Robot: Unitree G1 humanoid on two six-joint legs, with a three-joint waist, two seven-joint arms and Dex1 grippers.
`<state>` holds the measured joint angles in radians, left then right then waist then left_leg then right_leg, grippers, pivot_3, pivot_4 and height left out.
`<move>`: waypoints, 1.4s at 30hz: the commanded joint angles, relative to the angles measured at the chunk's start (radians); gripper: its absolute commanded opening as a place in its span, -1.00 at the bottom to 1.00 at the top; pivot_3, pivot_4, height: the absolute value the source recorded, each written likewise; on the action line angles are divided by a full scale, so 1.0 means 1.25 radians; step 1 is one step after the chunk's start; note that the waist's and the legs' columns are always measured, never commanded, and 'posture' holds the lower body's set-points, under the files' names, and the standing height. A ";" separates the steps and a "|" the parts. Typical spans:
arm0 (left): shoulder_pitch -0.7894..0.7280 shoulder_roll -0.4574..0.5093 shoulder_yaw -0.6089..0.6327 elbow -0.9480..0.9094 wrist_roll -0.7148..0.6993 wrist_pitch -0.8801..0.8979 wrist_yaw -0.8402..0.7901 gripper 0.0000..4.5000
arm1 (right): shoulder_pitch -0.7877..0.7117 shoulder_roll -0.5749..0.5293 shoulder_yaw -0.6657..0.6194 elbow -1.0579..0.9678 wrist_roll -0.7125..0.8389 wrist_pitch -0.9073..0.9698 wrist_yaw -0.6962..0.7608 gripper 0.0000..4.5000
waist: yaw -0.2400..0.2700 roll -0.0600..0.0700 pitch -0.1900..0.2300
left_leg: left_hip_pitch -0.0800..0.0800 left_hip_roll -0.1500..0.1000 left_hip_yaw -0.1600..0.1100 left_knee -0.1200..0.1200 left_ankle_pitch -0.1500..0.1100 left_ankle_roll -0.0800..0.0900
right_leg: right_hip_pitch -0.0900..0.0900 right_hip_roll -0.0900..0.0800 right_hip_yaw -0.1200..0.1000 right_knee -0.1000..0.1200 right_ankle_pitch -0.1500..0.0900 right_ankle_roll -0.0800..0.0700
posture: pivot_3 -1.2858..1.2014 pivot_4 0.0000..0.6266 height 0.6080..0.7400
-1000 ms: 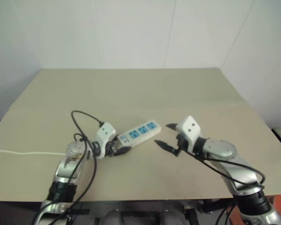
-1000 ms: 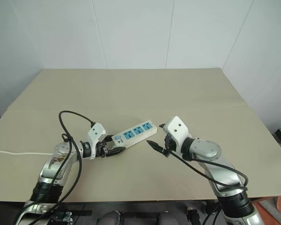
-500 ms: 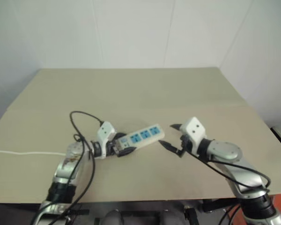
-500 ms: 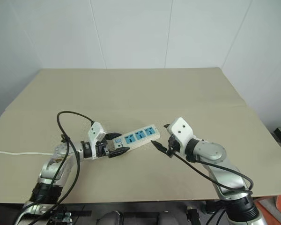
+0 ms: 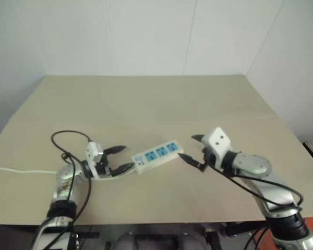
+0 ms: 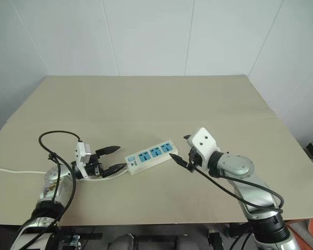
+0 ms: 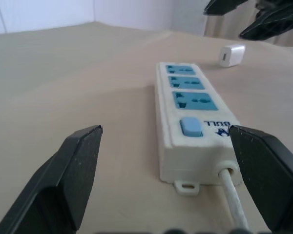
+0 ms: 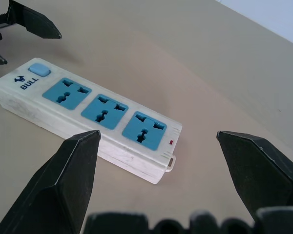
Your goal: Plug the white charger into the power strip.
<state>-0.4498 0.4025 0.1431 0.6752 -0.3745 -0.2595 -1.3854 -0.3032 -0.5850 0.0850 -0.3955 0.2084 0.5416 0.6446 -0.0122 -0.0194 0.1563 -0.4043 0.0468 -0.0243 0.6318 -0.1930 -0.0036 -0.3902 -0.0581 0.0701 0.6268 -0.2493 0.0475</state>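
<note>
The power strip lies flat on the tan table, its three blue sockets facing up and its thin white cord trailing off to the left. My left gripper stands open just off the strip's cord end, fingers either side of the cord and touching nothing. At the strip's other end my right gripper hovers open and empty. The white charger is in the left wrist view, resting on the table beyond the strip's far end, under the right gripper's fingers.
The table stretches wide and bare behind the strip to a white wall. Its front edge runs close below both arms. A black cable loop arches above my left forearm.
My left gripper has opened, let go of the strip's cord end and drawn back to the left. The strip stays on the table. The right gripper has held its place.
</note>
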 commanded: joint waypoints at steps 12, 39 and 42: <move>0.016 -0.062 -0.033 0.036 0.050 -0.140 0.032 0.99 | 0.009 -0.005 -0.061 -0.071 0.008 0.015 -0.039 1.00 | -0.001 0.000 0.000 | 0.003 0.000 0.000 0.000 0.000 0.000 | 0.001 0.000 0.000 0.002 0.000 0.000 | 0.03 -0.52 1.00; 0.051 -0.031 -0.131 -0.030 0.127 -0.008 0.168 0.71 | 0.014 -0.001 -0.038 -0.053 -0.017 0.016 -0.050 1.00 | -0.001 0.006 -0.006 | 0.004 0.000 0.000 -0.001 0.000 0.000 | 0.002 0.000 0.001 0.001 -0.002 0.003 | 0.03 -0.52 1.00; 0.057 -0.040 -0.124 -0.042 0.108 -0.001 0.176 0.44 | 0.013 -0.001 -0.037 -0.053 -0.017 0.015 -0.048 1.00 | -0.001 0.006 -0.007 | 0.004 0.000 0.000 -0.001 0.000 0.000 | 0.002 0.000 0.001 0.002 -0.003 0.004 | 0.03 -0.52 1.00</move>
<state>-0.4096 0.3650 0.0089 0.6020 -0.2550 -0.2825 -1.1775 -0.2761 -0.5853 0.0476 -0.4419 0.1876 0.5605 0.5882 -0.0129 -0.0116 0.1476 -0.3990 0.0466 -0.0244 0.6310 -0.1930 -0.0035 -0.3874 -0.0580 0.0709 0.6287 -0.2524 0.0526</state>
